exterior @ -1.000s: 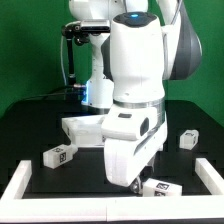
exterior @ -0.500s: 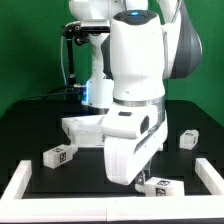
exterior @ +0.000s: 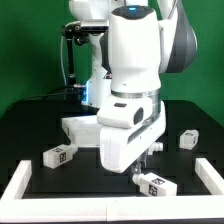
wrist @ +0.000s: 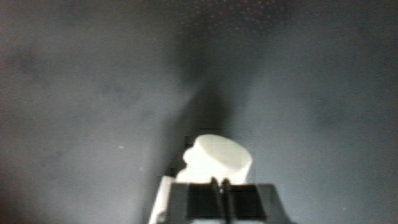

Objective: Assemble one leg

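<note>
My gripper [wrist: 217, 196] shows in the wrist view with its two dark fingers pressed together and nothing between them. Just past the fingertips is the rounded end of a white leg [wrist: 217, 157]; I cannot tell whether it touches them. In the exterior view the gripper's fingers show below the arm's big white wrist housing [exterior: 128, 140]. A white leg with a marker tag [exterior: 152, 184] lies on the black table in front of the arm. Two more tagged legs lie at the exterior view's left [exterior: 59, 154] and right [exterior: 186, 138].
A flat white furniture part [exterior: 78, 127] lies behind the arm, partly hidden. A raised white border [exterior: 18, 183] runs round the front of the black table. The robot's base and a dark stand [exterior: 68, 60] stand at the back.
The wrist housing has risen and shifted toward the exterior view's left. The front leg shows more fully and lies slightly further left.
</note>
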Robot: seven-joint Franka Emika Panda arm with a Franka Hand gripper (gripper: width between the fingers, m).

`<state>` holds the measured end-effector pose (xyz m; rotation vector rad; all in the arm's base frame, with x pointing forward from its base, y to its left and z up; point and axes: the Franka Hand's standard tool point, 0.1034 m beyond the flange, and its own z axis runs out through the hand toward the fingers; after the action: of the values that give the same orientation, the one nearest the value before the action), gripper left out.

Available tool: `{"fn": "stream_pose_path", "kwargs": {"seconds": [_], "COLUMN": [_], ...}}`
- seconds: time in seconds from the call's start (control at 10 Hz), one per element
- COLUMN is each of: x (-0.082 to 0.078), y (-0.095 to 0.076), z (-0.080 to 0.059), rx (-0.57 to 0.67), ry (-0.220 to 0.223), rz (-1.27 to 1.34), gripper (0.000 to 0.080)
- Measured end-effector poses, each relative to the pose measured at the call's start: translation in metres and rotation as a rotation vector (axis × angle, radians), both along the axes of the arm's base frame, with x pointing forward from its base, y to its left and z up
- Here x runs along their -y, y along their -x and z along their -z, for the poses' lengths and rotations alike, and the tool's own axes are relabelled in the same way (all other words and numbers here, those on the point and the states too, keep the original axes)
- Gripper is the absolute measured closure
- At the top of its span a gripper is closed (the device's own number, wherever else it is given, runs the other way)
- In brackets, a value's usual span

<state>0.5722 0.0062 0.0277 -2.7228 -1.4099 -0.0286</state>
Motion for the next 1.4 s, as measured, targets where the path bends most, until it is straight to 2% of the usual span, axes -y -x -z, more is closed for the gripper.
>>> {"fn": "stream_pose_path", "kwargs": {"seconds": [0.1,0.2,0.3,0.4,0.5,0.6,0.7,0.9,1.1,1.3,1.4], "x": [0.000,0.000,0.000,-0.002,-0.009,-0.010,-0.012,-0.026,-0.030,-0.029,-0.029], "y": [0.000,0.000,0.000,-0.002,-0.015,-0.019,-0.023,-0.027,-0.025,-0.025,-0.025], "z": [0.000,0.000,0.000,-0.001,-0.007,-0.005,-0.002,0.008,0.016,0.015,0.015], "rx": [0.000,0.000,-0.001,-0.007,-0.002,0.000,-0.002,0.006,0.030,0.030,0.030], "ry": [0.000,0.000,0.000,0.001,0.005,0.001,-0.001,-0.006,-0.009,-0.009,-0.009], "rz": [0.000,0.000,0.000,0.020,0.033,0.048,0.090,0.144,0.143,0.144,0.144], "gripper": [0.0778,0.0650,0.0459,0.0459,0.0270,0.0270,0.0178,0.0154,0.0151,0.0151,0.0305]}}
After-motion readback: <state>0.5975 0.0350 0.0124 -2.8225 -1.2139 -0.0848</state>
